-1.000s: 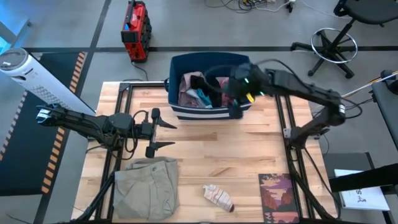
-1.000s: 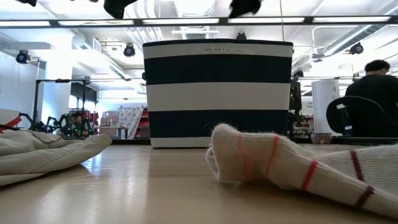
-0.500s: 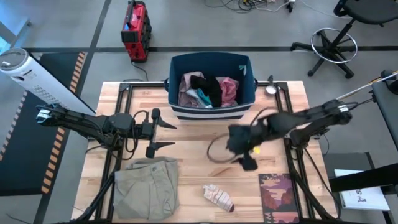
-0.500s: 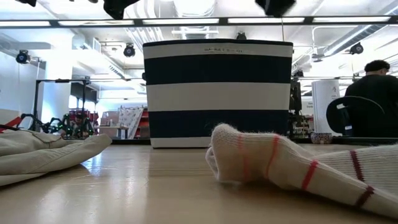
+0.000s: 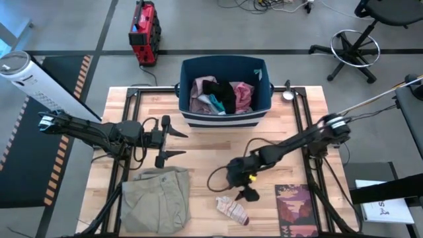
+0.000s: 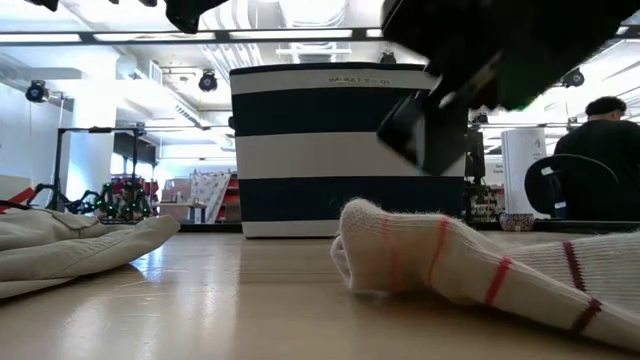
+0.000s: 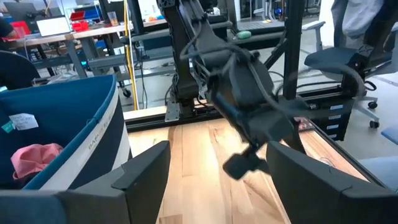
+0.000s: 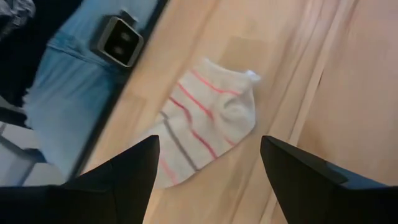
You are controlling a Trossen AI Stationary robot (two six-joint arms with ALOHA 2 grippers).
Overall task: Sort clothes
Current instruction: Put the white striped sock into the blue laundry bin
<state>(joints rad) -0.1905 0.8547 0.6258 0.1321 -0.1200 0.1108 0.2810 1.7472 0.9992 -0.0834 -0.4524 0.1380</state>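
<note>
A white sock with pinkish-red stripes (image 5: 232,209) lies flat on the table near the near edge; it also shows in the right wrist view (image 8: 208,121) and the low view (image 6: 450,262). My right gripper (image 5: 243,190) hovers open just above and to the far side of it, touching nothing. Khaki-olive trousers (image 5: 156,198) lie crumpled at the near left. The navy striped bin (image 5: 192,118) at the far middle holds pink, teal, black and maroon pieces (image 5: 221,94). My left gripper (image 5: 177,144) waits open at the left, above the table.
A dark red patterned booklet (image 5: 295,207) lies at the near right, close to the sock. Bare wood lies between the bin and the sock. A person sits in the room behind (image 6: 600,150). Beyond the table, a red device (image 5: 143,31) and a chair (image 5: 353,46) stand on the floor.
My right gripper has swung from above the bin toward the table's near edge and come down, ending just above the striped sock. The sock, the trousers and my left arm have stayed where they were.
</note>
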